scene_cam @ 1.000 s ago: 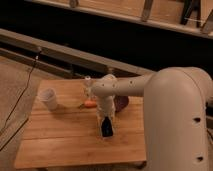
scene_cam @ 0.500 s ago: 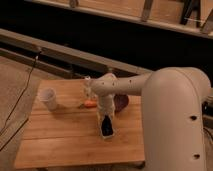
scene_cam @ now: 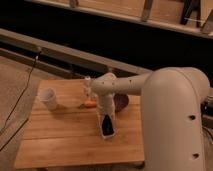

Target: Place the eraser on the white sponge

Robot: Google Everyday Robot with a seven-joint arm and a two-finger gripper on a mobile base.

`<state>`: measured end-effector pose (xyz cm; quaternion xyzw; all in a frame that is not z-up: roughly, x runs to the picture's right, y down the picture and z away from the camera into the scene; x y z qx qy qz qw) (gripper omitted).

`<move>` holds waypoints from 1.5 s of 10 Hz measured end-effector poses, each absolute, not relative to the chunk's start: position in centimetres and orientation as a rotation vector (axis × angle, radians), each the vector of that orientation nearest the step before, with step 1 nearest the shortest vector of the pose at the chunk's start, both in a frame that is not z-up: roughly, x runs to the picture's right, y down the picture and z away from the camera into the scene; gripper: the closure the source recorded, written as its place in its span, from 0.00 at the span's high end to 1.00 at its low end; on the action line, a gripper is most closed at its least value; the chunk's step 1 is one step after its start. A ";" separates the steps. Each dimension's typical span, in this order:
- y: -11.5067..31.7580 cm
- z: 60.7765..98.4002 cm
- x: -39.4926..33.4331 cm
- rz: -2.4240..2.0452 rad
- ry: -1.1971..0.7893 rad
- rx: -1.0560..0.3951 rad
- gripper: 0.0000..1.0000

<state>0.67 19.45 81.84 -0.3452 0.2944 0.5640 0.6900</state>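
Observation:
My gripper (scene_cam: pixel 106 128) points down at the middle of the wooden table (scene_cam: pixel 60 145), on the end of the large white arm (scene_cam: pixel 165 115) that reaches in from the right. The black eraser (scene_cam: pixel 106 125) is right at the gripper's tip, low over the tabletop. A pale edge shows around the eraser; I cannot tell whether it is the white sponge or part of the gripper. I see no white sponge apart from that, so it is hidden or out of view.
A white cup (scene_cam: pixel 49 98) stands at the table's left. A small orange object (scene_cam: pixel 89 104) and a small pale bottle (scene_cam: pixel 88 86) sit just behind the gripper. A dark red bowl (scene_cam: pixel 121 101) is partly behind the arm. A cable (scene_cam: pixel 22 95) runs along the floor on the left.
The gripper with the eraser has opened wide. The cup, orange object and bowl have not moved.

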 end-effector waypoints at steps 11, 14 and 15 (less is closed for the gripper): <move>15.8 78.8 -6.4 1.090 0.443 -0.732 0.80; 14.5 77.4 -9.2 0.995 0.365 -0.681 0.80; 14.3 77.1 -9.6 0.978 0.354 -0.667 0.80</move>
